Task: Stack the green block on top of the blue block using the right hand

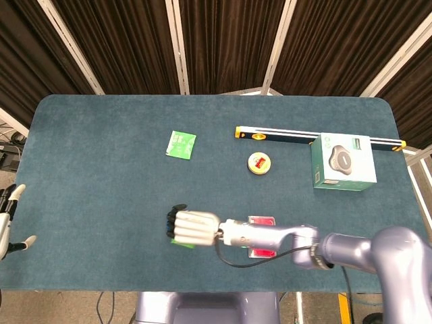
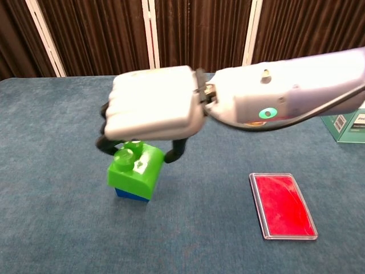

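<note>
In the chest view the green block [image 2: 136, 171] sits slightly tilted on the blue block [image 2: 130, 195], of which only a thin strip shows. My right hand [image 2: 151, 105] hovers right over them, its dark fingertips [image 2: 173, 153] curled down on both sides of the green block's top and seeming to grip it. From the head camera, the right hand [image 1: 191, 227] covers the stack near the table's front, and only a sliver of the green block [image 1: 181, 241] shows. My left hand [image 1: 9, 219] hangs off the table's left edge, fingers apart and empty.
A red card in a clear case [image 2: 282, 204] lies to the right of the stack. Further back are a green packet [image 1: 181, 144], a round yellow tin [image 1: 259, 163], a boxed device [image 1: 343, 162] and a long level [image 1: 304, 136].
</note>
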Action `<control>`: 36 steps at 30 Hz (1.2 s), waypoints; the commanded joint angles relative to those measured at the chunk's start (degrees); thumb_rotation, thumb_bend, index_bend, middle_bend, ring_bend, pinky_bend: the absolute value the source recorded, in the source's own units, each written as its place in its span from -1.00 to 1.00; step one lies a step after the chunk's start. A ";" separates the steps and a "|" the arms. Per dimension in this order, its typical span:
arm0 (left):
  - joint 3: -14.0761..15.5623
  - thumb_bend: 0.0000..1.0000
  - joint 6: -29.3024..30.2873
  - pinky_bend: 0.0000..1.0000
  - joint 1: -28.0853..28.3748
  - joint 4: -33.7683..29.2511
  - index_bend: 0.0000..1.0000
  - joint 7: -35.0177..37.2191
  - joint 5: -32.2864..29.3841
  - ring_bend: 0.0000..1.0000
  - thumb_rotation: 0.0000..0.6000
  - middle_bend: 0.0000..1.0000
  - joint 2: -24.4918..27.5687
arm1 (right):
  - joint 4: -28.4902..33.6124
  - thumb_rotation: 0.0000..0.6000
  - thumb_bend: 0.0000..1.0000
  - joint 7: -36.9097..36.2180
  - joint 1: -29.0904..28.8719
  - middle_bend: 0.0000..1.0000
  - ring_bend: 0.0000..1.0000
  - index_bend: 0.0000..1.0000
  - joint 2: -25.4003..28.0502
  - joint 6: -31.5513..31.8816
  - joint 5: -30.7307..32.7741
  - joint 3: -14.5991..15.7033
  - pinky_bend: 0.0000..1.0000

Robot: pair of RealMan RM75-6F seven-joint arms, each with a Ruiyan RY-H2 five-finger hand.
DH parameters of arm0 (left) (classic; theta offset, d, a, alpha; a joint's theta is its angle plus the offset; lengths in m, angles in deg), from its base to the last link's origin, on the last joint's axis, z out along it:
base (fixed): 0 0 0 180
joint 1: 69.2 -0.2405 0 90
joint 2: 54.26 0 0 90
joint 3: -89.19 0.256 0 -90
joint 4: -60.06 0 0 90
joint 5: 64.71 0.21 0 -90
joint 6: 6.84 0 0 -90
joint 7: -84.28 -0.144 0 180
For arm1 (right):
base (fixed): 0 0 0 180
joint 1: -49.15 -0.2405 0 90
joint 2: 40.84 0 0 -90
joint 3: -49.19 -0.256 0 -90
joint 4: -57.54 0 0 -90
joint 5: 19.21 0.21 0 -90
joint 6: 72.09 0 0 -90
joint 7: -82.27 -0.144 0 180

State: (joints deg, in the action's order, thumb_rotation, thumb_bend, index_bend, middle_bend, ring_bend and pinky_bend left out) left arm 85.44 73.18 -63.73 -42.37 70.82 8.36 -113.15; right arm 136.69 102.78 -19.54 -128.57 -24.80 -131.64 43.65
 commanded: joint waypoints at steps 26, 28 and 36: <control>-0.24 -1.00 -3.73 -1.00 0.42 1.99 -1.00 5.90 -3.02 -1.00 1.00 -1.00 2.29 | -10.12 1.00 -0.35 1.67 -6.82 0.01 -0.30 -0.13 -6.73 -7.65 6.57 -0.91 0.00; -0.23 -1.00 -3.75 -1.00 0.48 2.03 -1.00 5.80 -2.99 -1.00 1.00 -1.00 2.24 | -10.56 1.00 -0.35 1.86 -6.89 0.01 -0.30 -0.13 -7.06 -7.69 6.96 -0.86 0.00; -0.18 -1.00 -3.79 -1.00 0.63 1.96 -1.00 5.40 -3.11 -1.00 1.00 -1.00 2.10 | -11.50 1.00 -0.36 3.15 -7.01 0.01 -0.30 -0.13 -7.55 -8.35 8.35 -0.24 0.00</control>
State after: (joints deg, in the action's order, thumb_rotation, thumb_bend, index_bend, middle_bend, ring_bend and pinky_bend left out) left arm 85.25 69.39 -63.10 -40.41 76.22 5.26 -111.04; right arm 125.21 105.87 -26.51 -136.12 -33.10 -123.36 43.34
